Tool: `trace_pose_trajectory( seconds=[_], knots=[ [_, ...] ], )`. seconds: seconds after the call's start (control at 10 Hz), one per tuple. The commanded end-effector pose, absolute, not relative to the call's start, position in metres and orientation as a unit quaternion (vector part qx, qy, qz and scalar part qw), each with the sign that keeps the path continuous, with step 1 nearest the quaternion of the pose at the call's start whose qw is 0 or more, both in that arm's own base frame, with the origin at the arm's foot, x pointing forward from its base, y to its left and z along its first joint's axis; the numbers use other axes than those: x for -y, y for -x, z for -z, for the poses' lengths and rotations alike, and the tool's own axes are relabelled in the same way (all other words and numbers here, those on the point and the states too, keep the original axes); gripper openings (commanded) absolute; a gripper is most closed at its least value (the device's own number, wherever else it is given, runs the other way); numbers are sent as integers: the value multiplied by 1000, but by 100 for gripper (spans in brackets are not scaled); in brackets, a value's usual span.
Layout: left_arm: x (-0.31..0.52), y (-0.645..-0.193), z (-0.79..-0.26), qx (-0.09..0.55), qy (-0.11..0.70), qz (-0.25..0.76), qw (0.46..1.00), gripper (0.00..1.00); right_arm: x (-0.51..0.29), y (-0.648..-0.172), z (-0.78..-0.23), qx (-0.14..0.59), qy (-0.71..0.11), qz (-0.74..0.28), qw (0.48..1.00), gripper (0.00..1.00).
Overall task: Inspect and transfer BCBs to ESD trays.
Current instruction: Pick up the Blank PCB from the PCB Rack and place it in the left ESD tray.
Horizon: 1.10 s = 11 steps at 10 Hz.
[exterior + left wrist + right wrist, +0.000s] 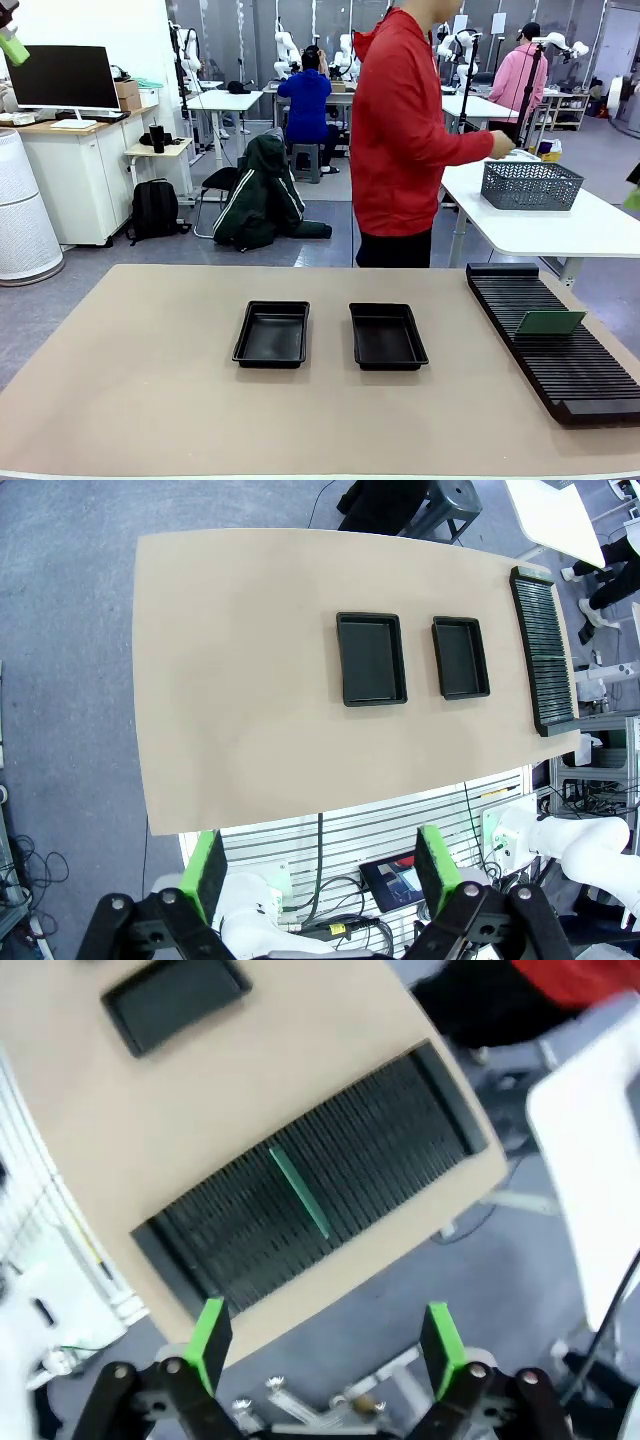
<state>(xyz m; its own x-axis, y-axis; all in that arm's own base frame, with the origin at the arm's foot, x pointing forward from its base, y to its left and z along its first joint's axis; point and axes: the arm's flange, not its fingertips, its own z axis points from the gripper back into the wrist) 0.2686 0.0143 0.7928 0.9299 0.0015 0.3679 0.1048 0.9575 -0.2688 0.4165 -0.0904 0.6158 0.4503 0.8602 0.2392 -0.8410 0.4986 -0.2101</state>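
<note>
Released and empty, the left pincer (320,872) and right pincer (325,1342) hang high, so the right should drop squarely onto the green board (300,1195) upright in the right-hand rack (400,1120), trays (272,334) empty mid-surface.

glossy black plastic trays (272,334), matt beige table (150,400)

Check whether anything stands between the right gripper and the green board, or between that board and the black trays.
Nothing visible does. The right gripper hangs open above the rack, with free air down to the BCB standing in a slot. Only bare table lies between the rack and the nearer ESD tray.
</note>
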Motion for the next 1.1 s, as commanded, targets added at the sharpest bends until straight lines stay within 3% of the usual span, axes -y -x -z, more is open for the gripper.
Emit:
trace_pose_trajectory(
  seconds=[0.0,0.1,0.5,1.0],
  knots=[
    [-14,-267,-791,187,143,26,972,100,95,-428,-578,170,61,-572,800,100],
    [-14,-267,-791,187,143,26,972,100,94,-437,-557,166,74,-632,753,100],
    [-14,-267,-791,187,143,26,972,100,79,-468,-488,155,120,-713,674,100],
    [-14,-267,-791,187,143,26,972,100,70,-483,-414,137,106,-720,672,100]
  ],
)
